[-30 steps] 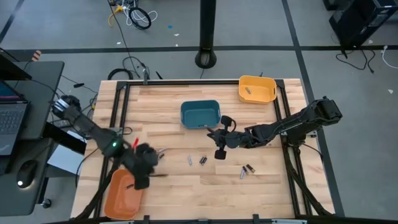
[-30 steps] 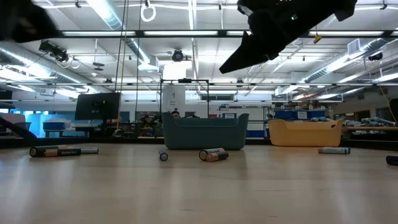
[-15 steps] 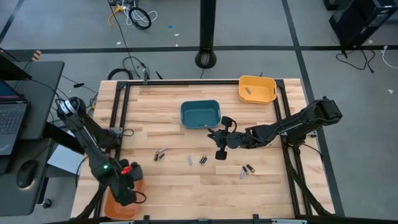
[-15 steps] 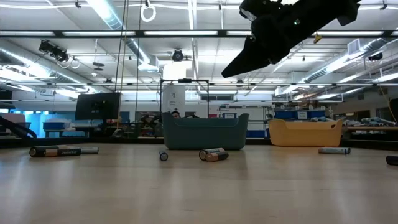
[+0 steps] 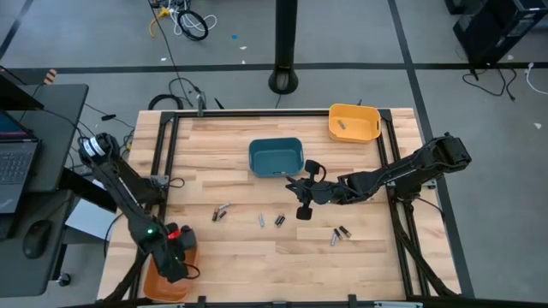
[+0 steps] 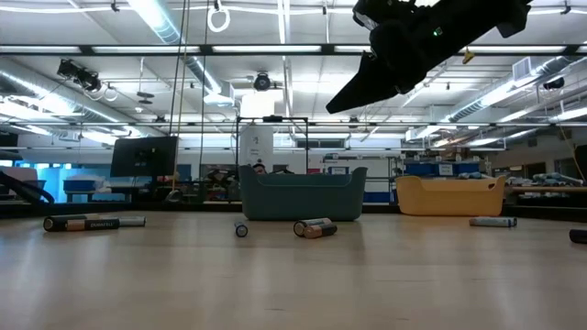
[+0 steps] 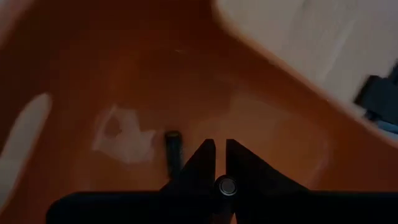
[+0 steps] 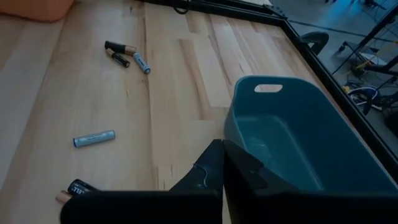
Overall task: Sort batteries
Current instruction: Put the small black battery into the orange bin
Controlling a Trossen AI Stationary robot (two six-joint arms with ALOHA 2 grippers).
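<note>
1. The left gripper hangs over the orange bin, fingers pinched narrow on a small battery seen end-on; another cell lies on the bin floor.
2. The right gripper is closed and empty, beside the teal bin.
3. The loose batteries lie mid-table between the arms, a pair nearer the right arm.
4. Handling, as a judgement — the cells look rigid, smooth and light, likely to roll; pinch across the barrel at mid-length.
</note>
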